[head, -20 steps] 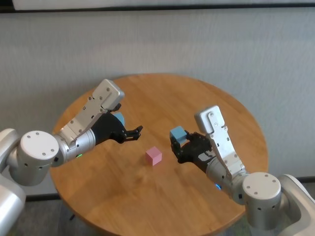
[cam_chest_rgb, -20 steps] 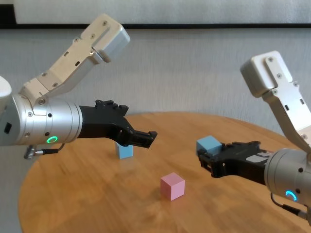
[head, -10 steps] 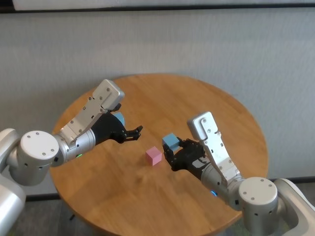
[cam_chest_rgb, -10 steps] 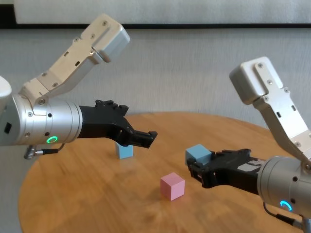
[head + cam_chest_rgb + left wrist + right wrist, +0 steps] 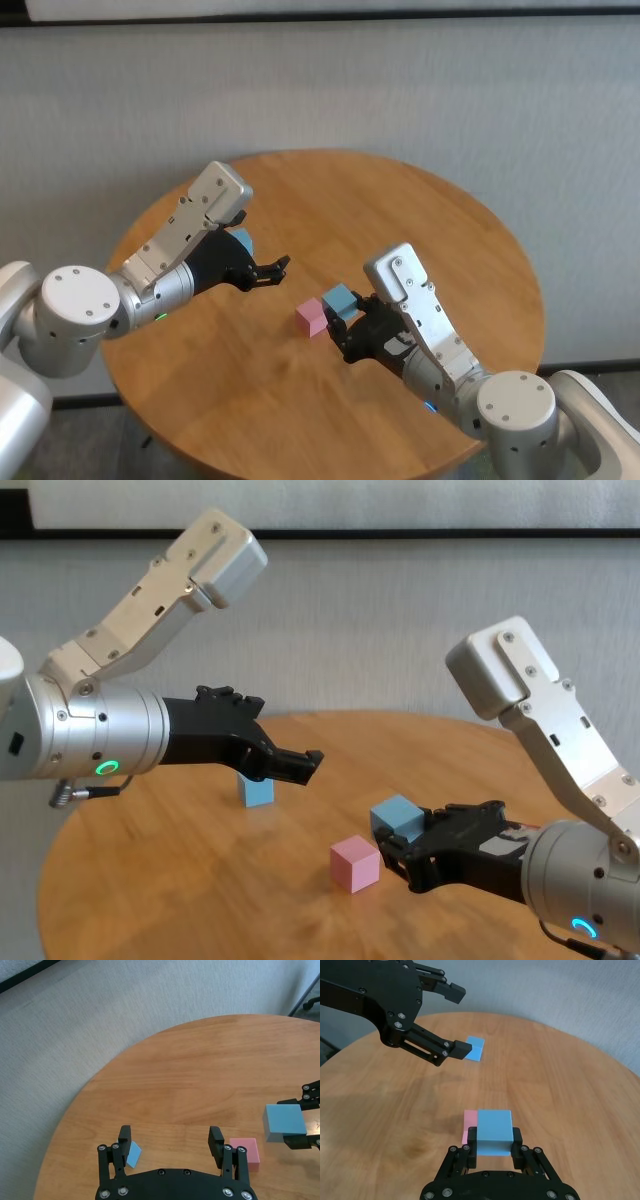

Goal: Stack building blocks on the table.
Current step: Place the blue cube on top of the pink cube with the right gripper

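Since a second ago the right end effector (image 5: 405, 852) has carried its light blue cube (image 5: 396, 818) leftward, clamped between closed fingers, raised just beside the pink cube (image 5: 355, 863) on the table (image 5: 430, 220). The left end effector (image 5: 305, 763) hangs unmoved, spread wide and empty, over the second blue cube (image 5: 256, 789).

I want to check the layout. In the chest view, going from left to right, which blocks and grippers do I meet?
Far blue block → left gripper, open and empty → pink block → blue block held in the shut right gripper. All are above or on the table.
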Motion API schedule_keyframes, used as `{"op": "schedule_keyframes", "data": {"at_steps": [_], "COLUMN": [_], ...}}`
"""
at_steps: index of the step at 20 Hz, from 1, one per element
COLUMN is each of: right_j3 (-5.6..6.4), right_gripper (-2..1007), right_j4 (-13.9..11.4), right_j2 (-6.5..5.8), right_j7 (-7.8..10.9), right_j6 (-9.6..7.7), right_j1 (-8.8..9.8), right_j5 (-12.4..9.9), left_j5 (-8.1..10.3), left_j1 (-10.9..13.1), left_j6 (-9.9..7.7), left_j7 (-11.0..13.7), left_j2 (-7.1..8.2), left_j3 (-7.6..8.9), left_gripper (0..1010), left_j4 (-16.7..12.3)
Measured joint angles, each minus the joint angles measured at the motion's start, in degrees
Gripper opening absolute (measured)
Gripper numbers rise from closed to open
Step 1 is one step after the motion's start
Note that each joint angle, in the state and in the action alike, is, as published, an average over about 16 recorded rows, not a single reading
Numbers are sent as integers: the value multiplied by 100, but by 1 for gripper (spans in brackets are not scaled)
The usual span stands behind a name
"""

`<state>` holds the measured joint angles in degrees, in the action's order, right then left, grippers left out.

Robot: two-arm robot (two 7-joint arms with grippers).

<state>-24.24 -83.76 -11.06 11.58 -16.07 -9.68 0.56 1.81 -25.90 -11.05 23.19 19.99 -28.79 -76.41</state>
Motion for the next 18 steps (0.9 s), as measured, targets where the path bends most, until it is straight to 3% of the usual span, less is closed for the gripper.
{"op": "schedule_keyframes", "data": {"at_steps": [18], "right_j3": [41], "right_gripper": [356], "right_j4": [223], "right_j2": [236], "right_j7": [54], "right_j6": [43], "right_j1": [-2], "right_j5": [273], "left_j5": [0], "left_j1": [0], "left_j6": [0], "left_j7": [0], "left_j2": [0], "left_j3": [0], "left_gripper": [1000], "left_j4": [0]}}
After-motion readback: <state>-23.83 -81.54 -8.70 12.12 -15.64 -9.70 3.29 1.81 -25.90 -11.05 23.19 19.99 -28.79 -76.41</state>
